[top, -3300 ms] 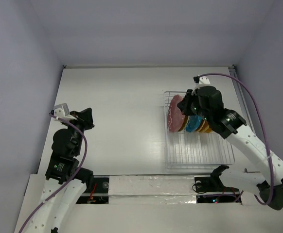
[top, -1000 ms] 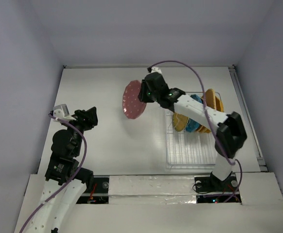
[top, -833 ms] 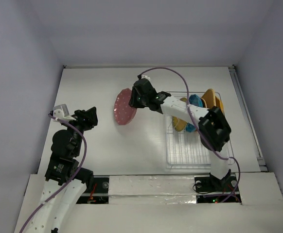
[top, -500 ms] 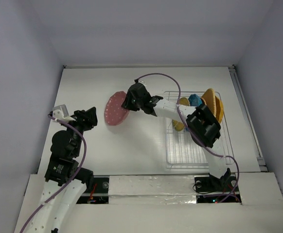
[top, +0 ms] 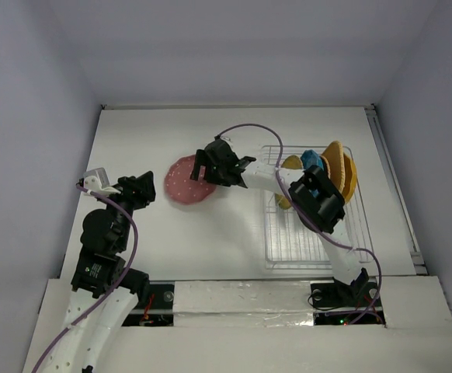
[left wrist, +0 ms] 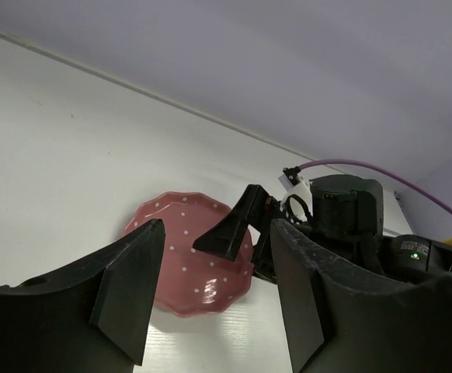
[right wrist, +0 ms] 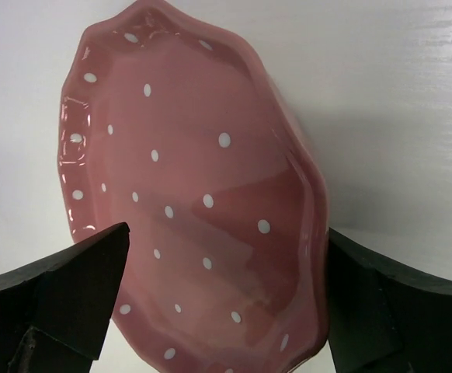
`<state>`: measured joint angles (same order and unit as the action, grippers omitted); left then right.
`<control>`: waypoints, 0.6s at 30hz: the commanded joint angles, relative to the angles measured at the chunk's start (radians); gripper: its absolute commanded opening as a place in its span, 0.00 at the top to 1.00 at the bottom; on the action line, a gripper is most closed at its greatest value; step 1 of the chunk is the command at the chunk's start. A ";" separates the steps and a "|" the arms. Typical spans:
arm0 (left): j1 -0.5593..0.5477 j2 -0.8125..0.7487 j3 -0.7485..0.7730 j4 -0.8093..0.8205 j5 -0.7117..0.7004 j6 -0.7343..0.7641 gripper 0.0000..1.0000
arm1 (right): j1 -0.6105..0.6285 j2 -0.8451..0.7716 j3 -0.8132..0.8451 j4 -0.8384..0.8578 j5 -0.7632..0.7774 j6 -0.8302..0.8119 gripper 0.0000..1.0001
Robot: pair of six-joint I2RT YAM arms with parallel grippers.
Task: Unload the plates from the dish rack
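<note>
Now, on the white surface left of the dish rack, where other plates stand upright, the pink plate lies flat. It looks stiff, glossy and breakable, best pinched at the scalloped rim. The right end effector is spread over it, gripping nothing; the left end effector is also spread and empty.

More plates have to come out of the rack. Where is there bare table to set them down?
Bare table lies beyond the pink plate toward the back edge. There is more in front of it, between that plate, the dish rack and the near edge. It is crowded at the rack's far end, packed with standing plates, and around the left gripper.
</note>
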<state>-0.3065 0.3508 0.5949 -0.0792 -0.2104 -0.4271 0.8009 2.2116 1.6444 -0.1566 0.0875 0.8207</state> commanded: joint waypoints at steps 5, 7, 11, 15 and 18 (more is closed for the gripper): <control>-0.003 -0.004 -0.012 0.039 0.003 -0.001 0.46 | 0.041 0.040 0.130 -0.135 0.113 -0.093 0.00; -0.003 -0.001 -0.012 0.039 0.003 -0.001 0.46 | 0.066 0.075 0.217 -0.246 0.246 -0.123 0.00; -0.003 0.002 -0.012 0.039 0.003 0.001 0.46 | 0.089 0.135 0.360 -0.409 0.385 -0.187 0.00; -0.003 0.004 -0.012 0.038 0.003 0.001 0.46 | 0.089 0.100 0.391 -0.465 0.478 -0.221 0.00; -0.003 0.005 -0.010 0.039 0.003 0.001 0.46 | 0.089 -0.010 0.329 -0.401 0.477 -0.259 0.00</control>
<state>-0.3065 0.3511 0.5949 -0.0792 -0.2104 -0.4271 0.8921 2.3417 1.9743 -0.5701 0.4713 0.6220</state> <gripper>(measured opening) 0.535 0.996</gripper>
